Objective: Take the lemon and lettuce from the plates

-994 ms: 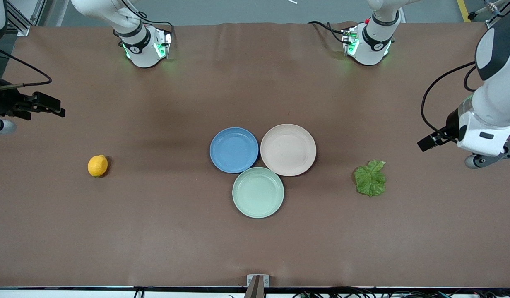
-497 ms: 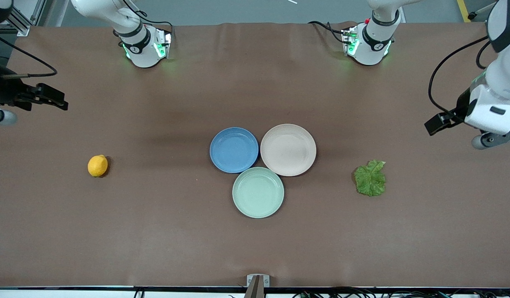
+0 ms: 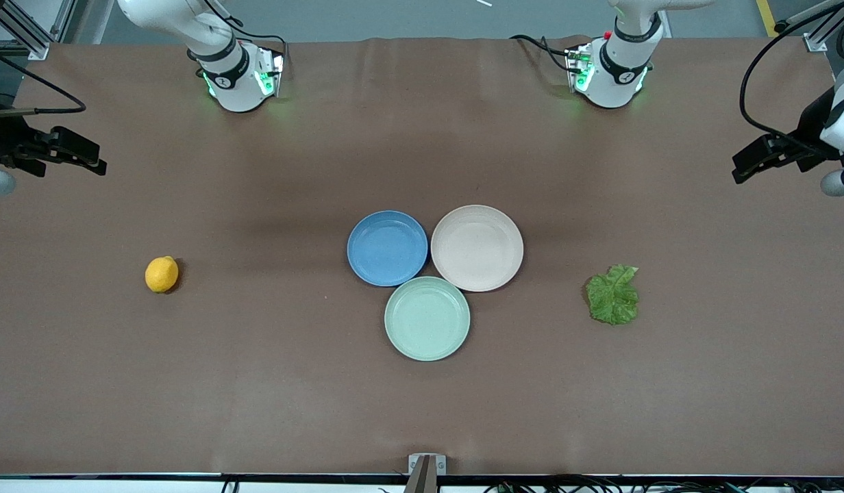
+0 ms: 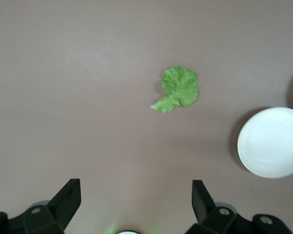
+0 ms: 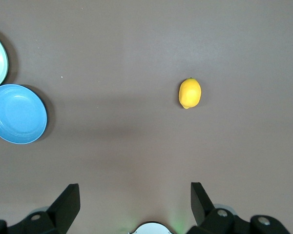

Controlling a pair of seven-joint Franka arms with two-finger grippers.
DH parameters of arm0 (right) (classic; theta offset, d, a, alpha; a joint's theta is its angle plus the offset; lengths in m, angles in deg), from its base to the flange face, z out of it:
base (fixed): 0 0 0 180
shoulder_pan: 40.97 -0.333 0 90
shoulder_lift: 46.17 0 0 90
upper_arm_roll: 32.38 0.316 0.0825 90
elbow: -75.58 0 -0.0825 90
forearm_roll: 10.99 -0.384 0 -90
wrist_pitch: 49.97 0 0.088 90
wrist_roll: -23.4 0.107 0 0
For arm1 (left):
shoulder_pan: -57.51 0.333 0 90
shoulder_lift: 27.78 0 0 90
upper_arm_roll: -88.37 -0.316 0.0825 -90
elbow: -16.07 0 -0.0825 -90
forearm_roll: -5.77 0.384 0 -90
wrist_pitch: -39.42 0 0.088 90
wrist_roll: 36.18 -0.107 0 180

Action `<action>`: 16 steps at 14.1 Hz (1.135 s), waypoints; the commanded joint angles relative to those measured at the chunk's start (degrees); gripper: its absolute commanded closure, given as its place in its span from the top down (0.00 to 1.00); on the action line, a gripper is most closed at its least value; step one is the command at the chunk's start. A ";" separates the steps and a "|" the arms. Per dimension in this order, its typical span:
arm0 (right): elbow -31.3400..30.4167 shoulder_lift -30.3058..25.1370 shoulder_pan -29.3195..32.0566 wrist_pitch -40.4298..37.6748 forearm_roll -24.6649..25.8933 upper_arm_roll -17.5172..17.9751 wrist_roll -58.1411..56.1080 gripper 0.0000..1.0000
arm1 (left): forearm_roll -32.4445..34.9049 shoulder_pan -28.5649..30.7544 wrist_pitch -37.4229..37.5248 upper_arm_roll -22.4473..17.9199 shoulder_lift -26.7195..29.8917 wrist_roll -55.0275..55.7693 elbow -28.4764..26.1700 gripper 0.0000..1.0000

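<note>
Grippers spread, empty: left (image 4: 132, 207) over bare table near lettuce (image 3: 612, 295), right (image 5: 132, 207) near lemon (image 3: 162, 274). Lettuce limp, pinch ruffled edge; lemon firm, slick, grip across middle.

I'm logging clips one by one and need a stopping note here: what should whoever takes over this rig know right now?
Left gripper: jaws open, empty, up over the table's left-arm end.
Right gripper: jaws open, empty, over the right-arm end.
Small yellow lemon and crinkled green lettuce leaf both lie on the brown table, off the plates.
Round blue plate and beige plate hold nothing.
Done: both items off the plates.
Left: nothing visible.
</note>
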 commanded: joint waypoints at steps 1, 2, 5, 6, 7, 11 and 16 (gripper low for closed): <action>-0.91 -0.71 0.32 0.41 0.79 1.03 0.88 1.00 | -1.82 -0.98 -0.26 -1.36 3.37 -2.83 -3.56 1.00; -0.99 -0.80 2.15 1.11 0.79 3.13 0.88 1.00 | -1.64 -0.99 -0.26 -1.19 3.63 -2.83 -3.56 1.00; -0.99 -0.71 15.40 1.21 0.88 16.99 0.88 1.00 | -1.29 -0.63 -0.61 -1.01 2.85 -2.83 -2.25 1.00; -0.91 -0.71 19.01 1.21 0.88 20.52 0.88 1.00 | -1.20 -0.89 -0.79 -0.92 2.76 -2.83 -2.33 1.00; -0.91 -0.71 22.18 1.29 0.88 23.68 0.88 1.00 | -1.20 -1.07 -0.88 -0.83 2.67 -2.83 -2.33 1.00; -0.82 -0.80 26.08 1.29 1.32 27.58 0.88 1.00 | -1.29 -1.34 -1.67 0.13 2.32 -2.92 -2.86 1.00; -0.73 -0.89 26.16 1.29 1.50 27.41 0.88 1.00 | -1.29 -1.34 -1.93 1.19 2.23 -2.92 -2.86 1.00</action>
